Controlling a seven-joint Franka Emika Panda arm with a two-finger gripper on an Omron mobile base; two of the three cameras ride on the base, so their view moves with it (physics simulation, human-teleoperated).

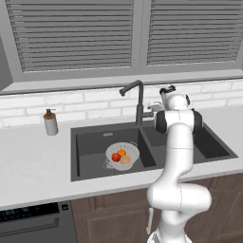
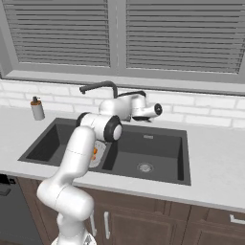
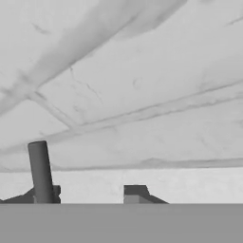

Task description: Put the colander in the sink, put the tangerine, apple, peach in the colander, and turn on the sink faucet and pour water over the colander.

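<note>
Left base view puts the colander [image 1: 122,155] on the floor of the left basin of the sink [image 1: 90,142], toward the divider between the two basins. Inside it the apple [image 1: 116,157] lies at 9 o'clock, the tangerine [image 1: 122,152] at 12 o'clock and the peach [image 1: 126,159] toward 4 o'clock, all three touching or nearly so. From the right base camera the white arm covers most of the bowl; only a sliver of the colander [image 2: 98,154] with a bit of orange shows past the forearm.

At 12 o'clock from the colander, on the back rim of the sink, stands the sink faucet [image 1: 137,97], its spout angled out over the left basin. No stream is visible under the spout.

The gripper [image 1: 156,105] sits at the base of the faucet, around 3 o'clock from its stem, against the white brick backsplash [image 1: 71,104]. In the hand view a dark upright rod [image 3: 41,172] stands just over the left fingertip, with pale tile behind; the two tips are apart, with nothing seen between them.

Farther out, a soap dispenser [image 1: 50,122] rests on the counter [image 1: 33,161] at 10 o'clock from the sink. Slatted blinds [image 1: 71,33] cover the window above. No brand, label or writing can be read anywhere.
</note>
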